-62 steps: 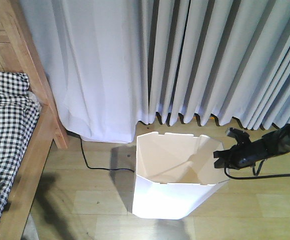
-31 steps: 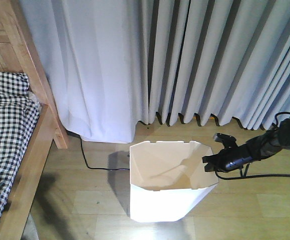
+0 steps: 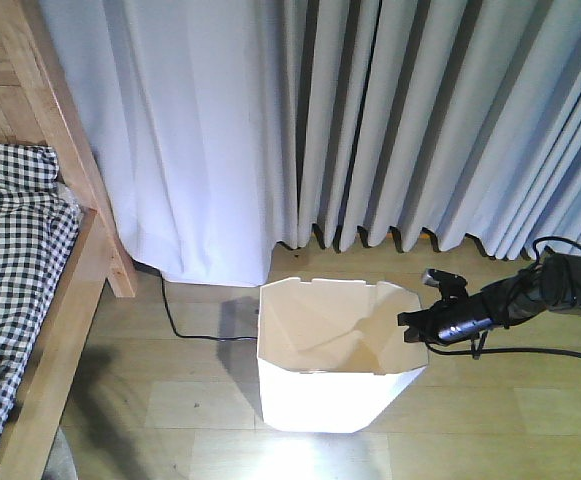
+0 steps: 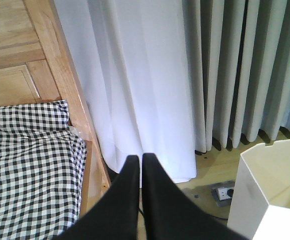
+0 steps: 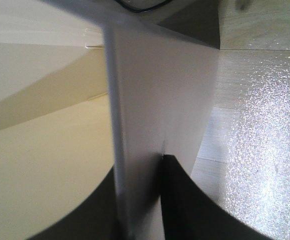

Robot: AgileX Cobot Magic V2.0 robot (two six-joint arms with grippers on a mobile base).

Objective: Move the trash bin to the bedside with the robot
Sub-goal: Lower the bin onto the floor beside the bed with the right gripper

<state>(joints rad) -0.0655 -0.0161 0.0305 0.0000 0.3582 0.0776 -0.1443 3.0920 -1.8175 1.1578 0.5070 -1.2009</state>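
Bin [image 3: 320,400] stood upright on floor [image 3: 170,400], just in front of curtain [image 3: 370,120] and apart from bed [image 3: 40,330] on the left. R gripper [image 3: 415,328] was clamped on the rim wall at bin's right side, w/ one finger inside and one outside. L gripper [image 4: 137,159] hung above bed's edge, fingers pressed together w/ nothing between.

A home bedroom: wooden-framed bed [image 3: 65,320] with checkered bedding [image 3: 10,250], floor-length grey curtains [image 3: 420,120], wood-plank floor [image 3: 170,400].
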